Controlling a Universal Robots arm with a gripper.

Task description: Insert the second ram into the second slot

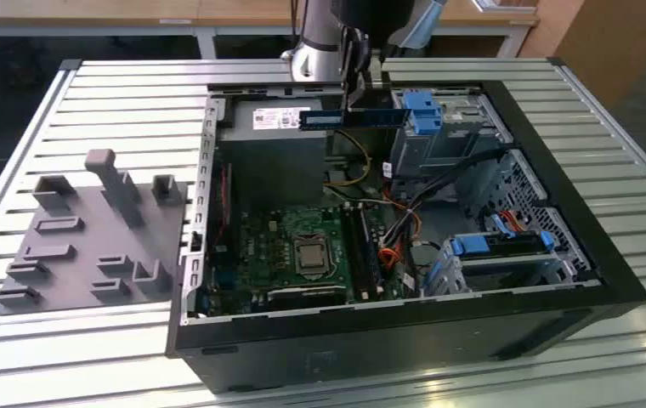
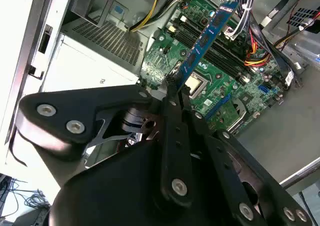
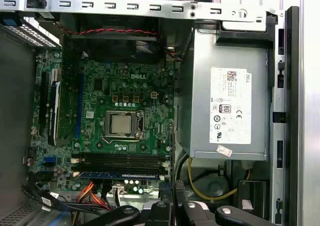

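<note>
The pincer is clamped on the second ram: its two black fingers press together on the middle of the thin blue stick, which juts out on both sides of them with its dark chips showing. In the exterior view the stick hangs level in the air, long edge horizontal, above the far end of the open computer case. It touches nothing but the fingers.

To its left in the exterior view sits the grey power supply with its white label, and just beside it, toward the exterior view's right, stands a blue drive cage.

Further in, the green motherboard lies flat on the case floor. The square processor socket is at its middle. The row of dark memory slots runs alongside the socket on the exterior view's right, well apart from the held stick. One of the slots is already filled. Red, orange and black cables curl next to the slots.

The case lies on its side on a slatted metal counter. A grey fixture with upright blocks rests on the slats at the exterior view's left, near the case.
</note>
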